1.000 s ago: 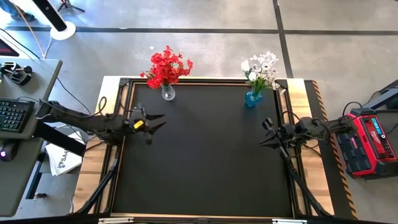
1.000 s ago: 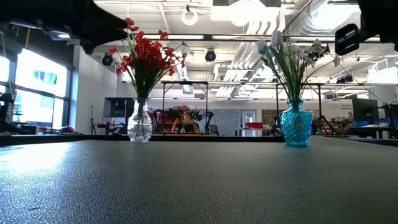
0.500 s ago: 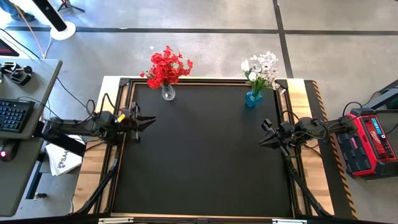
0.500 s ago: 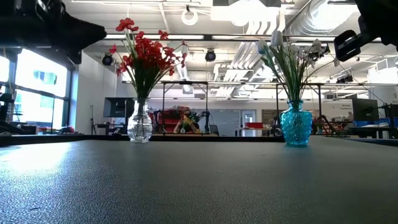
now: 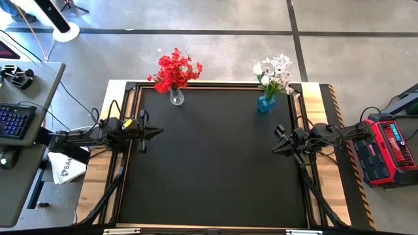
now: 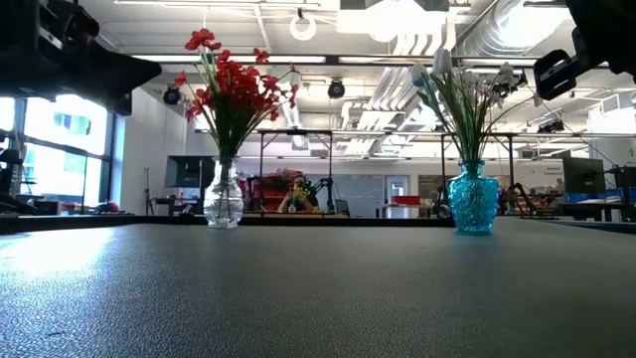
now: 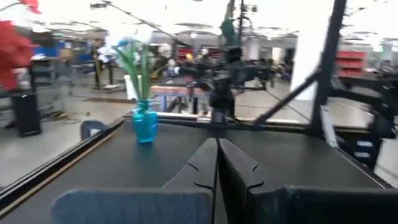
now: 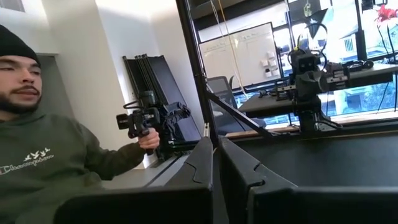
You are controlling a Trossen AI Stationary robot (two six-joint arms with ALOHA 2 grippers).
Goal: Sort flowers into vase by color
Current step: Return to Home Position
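Red flowers [image 5: 175, 70] stand with their stems in a clear glass vase [image 5: 176, 98] at the table's far edge, left of centre. White flowers [image 5: 274, 73] stand in a blue vase [image 5: 265, 103] at the far edge, right of centre. My left gripper [image 5: 159, 131] is shut and empty at the table's left edge, pointing level toward the right. My right gripper [image 5: 275, 149] is shut and empty at the right edge, pointing toward the left. Both vases [image 6: 223, 197] [image 6: 472, 199] rest upright on their bases.
The black mat [image 5: 215, 163] lies between the two arms. A desk with a keyboard [image 5: 12, 121] stands off the left side, a red box [image 5: 385, 150] off the right. A person [image 8: 50, 155] in a green hoodie shows beyond the table in the right wrist view.
My left gripper has shut and drawn back toward the table's left edge, sinking a little and turning level. Its arm has folded in over the left edge. The flowers and vases have stayed put.
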